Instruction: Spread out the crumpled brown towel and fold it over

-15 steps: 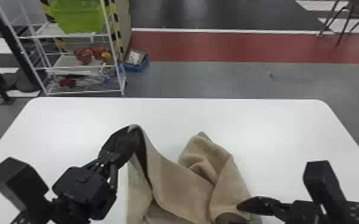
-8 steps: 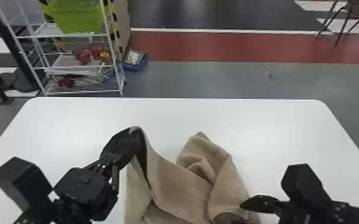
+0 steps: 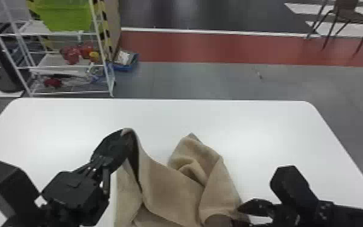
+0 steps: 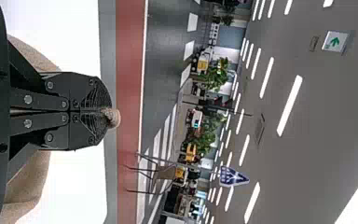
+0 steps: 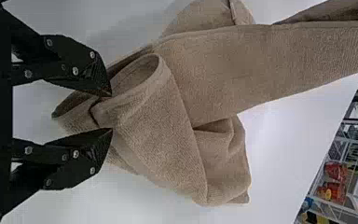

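Head view shows the left claw (image 3: 126, 135) angled forward and raised, closed on a lifted bit of brown towel (image 3: 172, 187). Low on the right, the right claw (image 3: 240, 215) is partly open, a looped fold at its tips, seemingly ungripped. Beyond the white surface (image 3: 220, 117), at left, stands a rack (image 3: 102, 66). The towel lies rumpled mid-surface, rising toward the left claw.

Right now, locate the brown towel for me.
In the head view, the brown towel lies crumpled on the white table's near side, a raised corner clamped in the left pincer.
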`<state>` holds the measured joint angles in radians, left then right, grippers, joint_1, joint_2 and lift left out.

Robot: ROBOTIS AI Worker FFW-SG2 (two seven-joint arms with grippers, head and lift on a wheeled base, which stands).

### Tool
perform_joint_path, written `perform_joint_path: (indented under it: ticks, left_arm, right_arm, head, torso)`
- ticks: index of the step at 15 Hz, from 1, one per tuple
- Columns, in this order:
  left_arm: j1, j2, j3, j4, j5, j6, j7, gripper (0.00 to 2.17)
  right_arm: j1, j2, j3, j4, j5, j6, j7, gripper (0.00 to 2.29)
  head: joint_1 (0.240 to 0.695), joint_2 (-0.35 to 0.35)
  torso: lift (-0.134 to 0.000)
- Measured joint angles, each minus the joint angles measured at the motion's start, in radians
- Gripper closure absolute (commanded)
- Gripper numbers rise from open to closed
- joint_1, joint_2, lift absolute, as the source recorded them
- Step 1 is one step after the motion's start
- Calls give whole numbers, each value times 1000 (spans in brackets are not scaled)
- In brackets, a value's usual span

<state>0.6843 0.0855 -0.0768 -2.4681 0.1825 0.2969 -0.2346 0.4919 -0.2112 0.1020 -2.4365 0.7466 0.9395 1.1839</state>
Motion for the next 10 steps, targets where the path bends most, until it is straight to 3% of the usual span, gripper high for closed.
perform_joint_path:
  ticks: [6,10]
  left_arm:
    - [1,2,3,-5,0,0,0,1382]
    - [1,2,2,-5,0,-2,0,1382]
  right_arm:
    - [-9,3,-8,30,-32,-25,-36,815]
    - [-25,4,-10,37,-52,-27,-59,1430]
  head:
    - [695,-84]
    - [695,-79]
  torso:
    - [-123]
    - [-123]
